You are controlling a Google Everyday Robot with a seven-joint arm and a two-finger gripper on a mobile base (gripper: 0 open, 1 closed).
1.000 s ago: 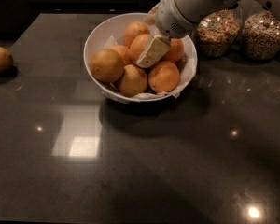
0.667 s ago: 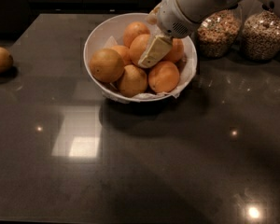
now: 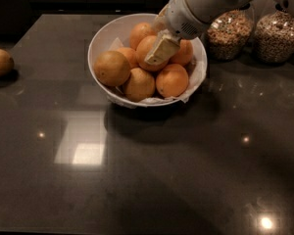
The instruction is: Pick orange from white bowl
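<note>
Nothing has visibly shifted: my end effector (image 3: 161,50) sits on the orange (image 3: 141,53) beneath it in the white bowl (image 3: 103,37); its jaws are part open. The fruit is probably firm, smooth and prone to roll, so I should grip across its middle.

The wide round white bowl (image 3: 99,39) is sitting on the dark shiny stone counter (image 3: 152,180). The counter in front of the bowl is lying wide open. The room left of the bowl is staying open too, with one dull yellow-brown round fruit (image 3: 0,62) sitting well apart from the bowl. Right of the bowl, a round glass jar of grain (image 3: 229,32) is standing near it, and a second glass jar (image 3: 278,35) is closing that side further. The thick white robot arm (image 3: 201,6) is reaching in over the bowl's back right rim. Its gripper (image 3: 161,50) is pressing on the heap of round oranges (image 3: 172,80) filling the bowl.
</note>
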